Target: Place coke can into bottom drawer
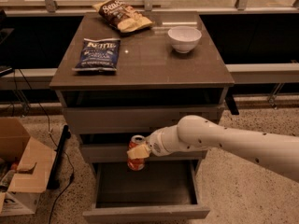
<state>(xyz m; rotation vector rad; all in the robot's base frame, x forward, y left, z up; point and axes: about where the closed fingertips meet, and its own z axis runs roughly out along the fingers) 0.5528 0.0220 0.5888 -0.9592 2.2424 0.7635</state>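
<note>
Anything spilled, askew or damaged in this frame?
Nothing stands out. The gripper, jaws shut on the coke can, holds it roughly upright above the open bottom drawer. On the cabinet top, the white bowl sits upright and the blue chip bag and brown chip bag lie flat.

floor [243,195]: speckled terrazzo | cardboard box [21,169]: left | light: dim, warm
</note>
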